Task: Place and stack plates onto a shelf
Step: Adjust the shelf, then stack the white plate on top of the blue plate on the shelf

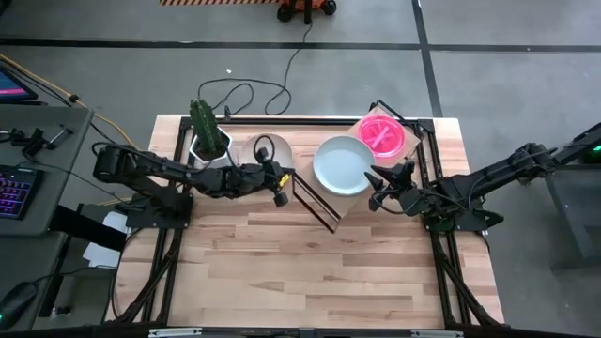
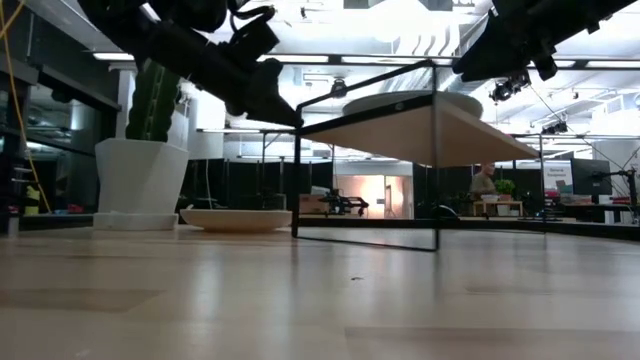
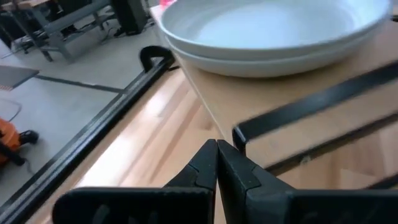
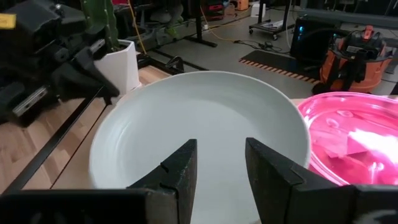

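we see the shelf (image 1: 349, 202) sitting diagonally mid-table, its board raised on a thin black frame. on it: a stack of pale grey-green plates (image 1: 343, 165) in the middle, two of them visible in the left wrist view (image 3: 273, 31), and just beside them a stack of pink plates (image 1: 382, 134) at the far end. we can't count the pink ones. a cream plate (image 1: 273, 150) lies flat on the table (image 1: 329, 272) off the shelf, between the cactus pot (image 1: 208, 143) and the shelf's near end.

left gripper (image 1: 279, 198) hovers at the shelf's near corner, fingers clenched together, nothing between them. right gripper (image 1: 375, 187) hangs beside the grey-green stack on the right side, fingers parted, nothing held; right wrist view has it looking over the top grey-green plate.
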You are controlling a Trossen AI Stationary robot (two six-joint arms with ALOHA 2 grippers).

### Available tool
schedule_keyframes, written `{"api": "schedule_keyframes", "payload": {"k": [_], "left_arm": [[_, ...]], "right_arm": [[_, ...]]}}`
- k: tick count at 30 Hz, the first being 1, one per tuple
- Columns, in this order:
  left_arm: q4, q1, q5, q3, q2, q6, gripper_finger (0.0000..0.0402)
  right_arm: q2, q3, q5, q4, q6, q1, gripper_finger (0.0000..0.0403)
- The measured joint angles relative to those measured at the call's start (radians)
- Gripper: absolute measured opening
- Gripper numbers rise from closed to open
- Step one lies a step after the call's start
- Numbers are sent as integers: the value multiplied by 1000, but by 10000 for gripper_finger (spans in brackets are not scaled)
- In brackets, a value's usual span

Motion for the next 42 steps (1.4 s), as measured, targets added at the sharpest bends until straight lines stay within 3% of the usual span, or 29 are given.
{"api": "schedule_keyframes", "payload": {"k": [6,13,18,21,25,27,33,42], "left_arm": [[26,-28,-42,0,54,74,0],[-122,-27,-82,0,-109,95,0],[-395,24,13,1,-227,21,0],[-536,85,123,1,-248,-37,0],[-596,149,329,0,-222,-5,1],[-598,157,364,0,-196,22,6],[-593,143,326,0,-110,110,45],[-589,133,271,0,-12,88,129]], "right_arm": [[0,0,1,0,0,0,119],[0,0,0,-2,0,0,119],[0,0,-21,-2,0,0,119],[0,0,-21,-2,0,0,119],[0,0,-19,-2,0,0,119],[0,0,-20,-2,0,0,119],[0,0,-21,-8,0,0,119],[4,0,-29,-46,27,0,119]]}}
